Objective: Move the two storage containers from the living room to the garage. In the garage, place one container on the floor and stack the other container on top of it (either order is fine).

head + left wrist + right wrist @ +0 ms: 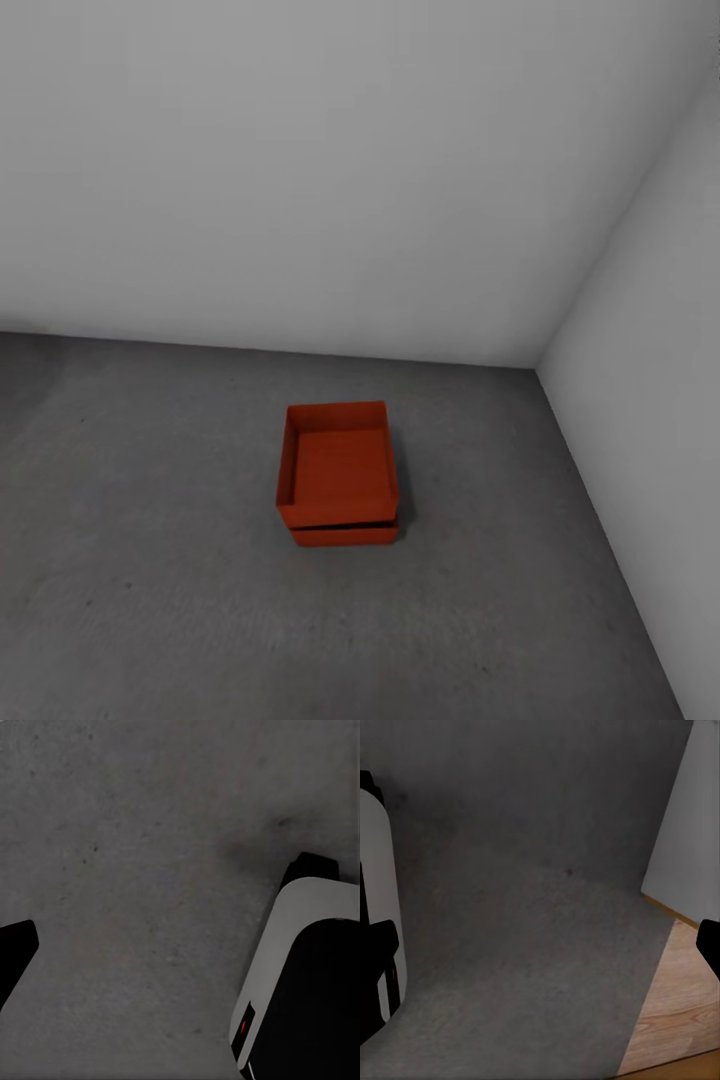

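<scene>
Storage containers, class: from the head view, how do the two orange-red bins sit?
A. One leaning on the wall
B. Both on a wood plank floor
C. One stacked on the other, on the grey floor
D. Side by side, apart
C: the upper container rests on the lower container, slightly offset, on the grey concrete floor.

No text, label, brand, number or sign can be read anywhere in these pictures. The two orange-red bins stacked at the centre of the head view have plain walls with no marks, and the grey floor and pale walls around them carry no writing. A tiny red spot sits on the white robot part at the lower right of the left wrist view, too small to make out as any sign.
</scene>
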You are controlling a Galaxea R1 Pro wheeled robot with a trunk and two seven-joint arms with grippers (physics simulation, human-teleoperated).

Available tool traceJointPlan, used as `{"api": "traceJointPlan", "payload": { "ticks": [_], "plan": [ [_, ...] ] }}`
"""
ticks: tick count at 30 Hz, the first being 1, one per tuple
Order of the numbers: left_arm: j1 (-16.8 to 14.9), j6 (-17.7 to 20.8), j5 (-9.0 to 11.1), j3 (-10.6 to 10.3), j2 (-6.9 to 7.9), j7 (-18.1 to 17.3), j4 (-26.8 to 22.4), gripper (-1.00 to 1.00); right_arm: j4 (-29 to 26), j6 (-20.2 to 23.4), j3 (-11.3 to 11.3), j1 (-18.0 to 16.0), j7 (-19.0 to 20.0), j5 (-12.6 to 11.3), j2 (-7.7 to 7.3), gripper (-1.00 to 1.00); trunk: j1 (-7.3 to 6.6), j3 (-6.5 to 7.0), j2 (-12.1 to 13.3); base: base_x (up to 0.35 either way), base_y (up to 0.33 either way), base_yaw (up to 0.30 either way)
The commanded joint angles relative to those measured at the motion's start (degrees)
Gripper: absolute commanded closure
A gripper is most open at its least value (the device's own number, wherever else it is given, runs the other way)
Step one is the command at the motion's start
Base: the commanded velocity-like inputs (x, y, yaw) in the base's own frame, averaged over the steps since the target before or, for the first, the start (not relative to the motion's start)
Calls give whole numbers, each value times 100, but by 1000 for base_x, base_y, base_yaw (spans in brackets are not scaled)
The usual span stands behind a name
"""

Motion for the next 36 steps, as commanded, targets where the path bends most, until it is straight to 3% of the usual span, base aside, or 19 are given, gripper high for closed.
{"api": "traceJointPlan", "payload": {
  "ticks": [1,12,19,25,29,36],
  "plan": [
    [-2,-23,26,27,-4,3,6,-100,17,-31,48,-5,2,-50,4,-100,1,5,-4,0,0,0],
    [102,-24,20,27,-129,3,6,-100,16,-31,49,148,9,-10,10,-100,1,104,-4,0,0,0],
    [479,-68,32,32,-377,-2,6,-100,16,-31,49,349,196,-8,5,-100,1,167,-4,0,0,0],
    [689,-321,262,35,-594,-3,6,-100,17,-31,49,484,400,-5,11,-100,1,221,-4,0,0,0],
    [774,-348,306,34,-754,-3,6,-100,16,-31,49,530,458,0,13,-100,1,257,-4,0,0,0],
    [964,-447,330,35,-872,-4,6,-100,17,-31,55,548,467,14,33,-100,1,320,-4,0,0,0]
  ]
}}
